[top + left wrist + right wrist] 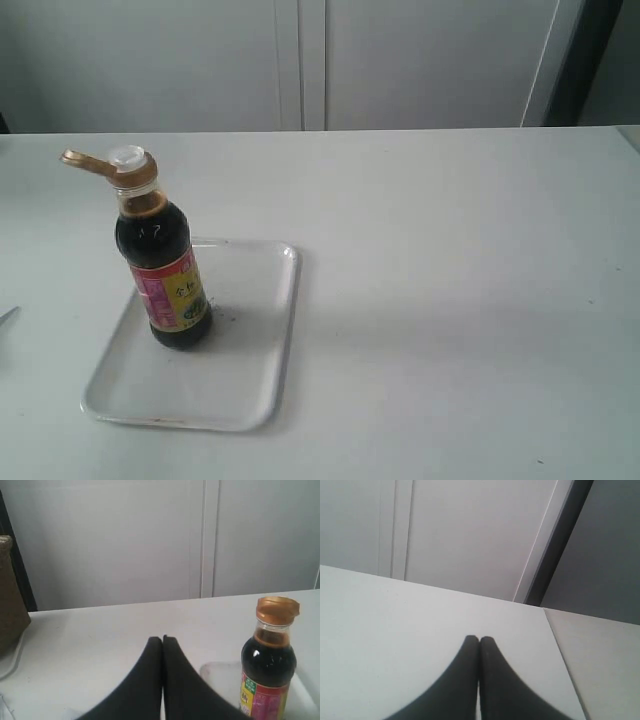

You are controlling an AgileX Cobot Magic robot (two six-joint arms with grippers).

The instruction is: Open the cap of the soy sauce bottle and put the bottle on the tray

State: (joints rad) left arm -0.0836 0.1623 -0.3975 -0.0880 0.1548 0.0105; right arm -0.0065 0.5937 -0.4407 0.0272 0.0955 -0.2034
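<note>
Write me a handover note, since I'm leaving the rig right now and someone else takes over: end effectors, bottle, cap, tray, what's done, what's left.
Left end effector: shut, empty, off the bottle.
Right end effector: shut, empty, over bare table.
Soy sauce bottle: upright on the tray, toward its left side.
Cap: lid flipped open, hanging to the side, white spout exposed.
Done: by the look of it, cap opened and bottle placed on the tray.
Left: nothing evident; both arms are clear of the bottle.
</note>
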